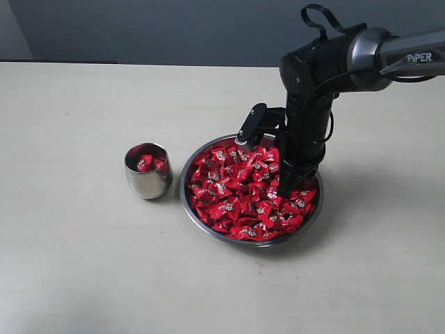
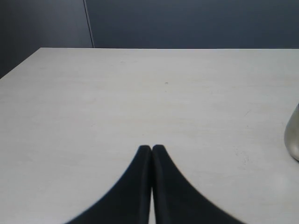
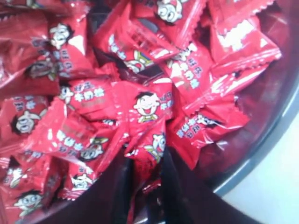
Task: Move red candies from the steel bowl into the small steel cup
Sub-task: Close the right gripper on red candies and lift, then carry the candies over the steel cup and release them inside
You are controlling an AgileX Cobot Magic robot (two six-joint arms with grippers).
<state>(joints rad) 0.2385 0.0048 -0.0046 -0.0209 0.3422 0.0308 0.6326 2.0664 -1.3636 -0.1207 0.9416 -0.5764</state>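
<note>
Mid-table, the right gripper pinches a sweet among many red candies in one steel bowl; one small steel cup stands just beside. The left gripper, tips together, faces bare table to its far edge.

steel bowl: 1 | small steel cup: 1 | red candies: dozens in bowl, few in cup | desk: 1
</note>
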